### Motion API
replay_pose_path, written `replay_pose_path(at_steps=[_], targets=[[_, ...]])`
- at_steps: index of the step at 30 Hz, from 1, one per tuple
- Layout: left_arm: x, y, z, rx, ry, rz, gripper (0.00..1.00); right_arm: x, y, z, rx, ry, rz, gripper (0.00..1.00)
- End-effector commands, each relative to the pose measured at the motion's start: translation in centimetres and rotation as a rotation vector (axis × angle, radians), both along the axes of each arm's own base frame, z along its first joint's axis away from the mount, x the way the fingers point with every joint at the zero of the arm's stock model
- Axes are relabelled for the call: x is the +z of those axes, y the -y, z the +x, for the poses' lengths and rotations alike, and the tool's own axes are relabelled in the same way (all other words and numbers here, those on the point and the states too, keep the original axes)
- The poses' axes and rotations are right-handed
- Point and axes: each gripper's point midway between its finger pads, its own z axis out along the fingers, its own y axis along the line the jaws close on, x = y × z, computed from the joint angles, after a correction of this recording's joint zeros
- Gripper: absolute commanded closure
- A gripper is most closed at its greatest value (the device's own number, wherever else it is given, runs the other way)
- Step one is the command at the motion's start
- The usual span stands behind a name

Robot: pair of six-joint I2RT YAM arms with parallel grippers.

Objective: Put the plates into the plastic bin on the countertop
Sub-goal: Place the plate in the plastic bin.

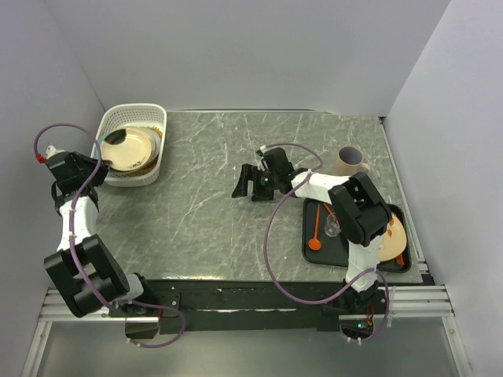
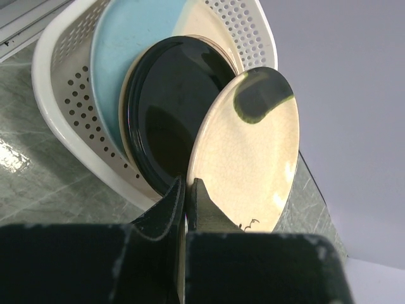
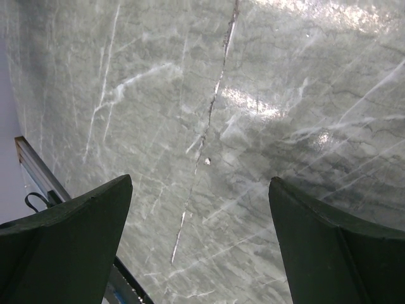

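Countertop [image 1: 236,173], bin [image 2: 57,88]: L gripper [image 2: 188,190] pinches cream plate [image 2: 253,158]; blue plate [image 2: 126,44] half-hidden.

Cream plate [image 2: 250,152] tilted over white bin [image 2: 63,95]; blue plate [image 2: 126,44], black plate [image 2: 168,107] stacked inside.

**Far left:** the bin [image 1: 135,108] stands at the far left corner of the desk [image 1: 204,228]. The rear plate [image 2: 126,50] leans against the bin's wall, with the middle plate [image 2: 171,107] before it. The front plate [image 2: 253,152] leans on the middle one, its near rim between the left fingers [image 2: 201,197].

**Centre:** the right fingers [image 1: 240,184] hang over mid-desk, well apart from the bin.

**Near right:** the tray [image 1: 334,253] lies here. A spoon [image 1: 315,228] lies on its left part and a further plate [image 1: 393,236] on its right part. A mug [image 1: 350,161] stands on the desk behind the tray.
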Motion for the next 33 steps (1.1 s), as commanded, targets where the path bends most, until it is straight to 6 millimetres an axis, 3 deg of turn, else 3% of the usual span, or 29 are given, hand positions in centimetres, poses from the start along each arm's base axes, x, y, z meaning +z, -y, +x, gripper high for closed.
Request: replay_pose_path(at_steps=[1,15,16,18,20,23,24,26,27,29,33], targets=[[1.2,-1.0,0.8,0.026,0.057,0.024,0.99,1.1,-1.0,1.0,0.026,0.044,0.026,0.05],[-1.6,-2.3,2.6,0.049,0.024,-0.012,0.98,0.9,-1.0,1.0,0.033,0.045,0.018,0.05],[-1.6,-2.5,2.7,0.054,0.028,-0.014,0.89,0.9,-1.1,1.0,0.033,0.045,0.018,0.05],[-1.5,-2.6,2.9,0.061,0.032,-0.015,0.81,0.9,-1.1,1.1,0.033,0.045,0.018,0.05],[-1.3,-2.9,3.1,0.072,0.037,-0.009,0.58,0.8,-1.1,1.0,0.034,0.044,0.017,0.05],[-1.1,-3.2,3.0,0.087,0.034,0.003,0.44,0.8,-1.1,1.2,0.033,0.044,0.017,0.05],[-1.1,-3.4,2.9,0.093,0.032,0.007,0.31,0.8,-1.1,1.2,0.033,0.044,0.017,0.05],[-1.2,-3.4,2.8,0.099,0.031,0.013,0.19,0.8,-1.1,1.2,0.034,0.045,0.017,0.05],[-1.2,-3.5,2.7,0.099,0.031,0.021,0.09,0.7,-1.1,1.2,0.032,0.044,0.015,0.05],[-1.2,-3.4,2.6,0.094,0.021,0.025,0.02,0.6,-1.2,1.2,0.035,0.042,0.016,0.05],[-0.3,-2.8,2.6,0.066,0.057,0.041,0.01,0.5,-1.1,1.1,0.034,0.038,0.015,0.05]])
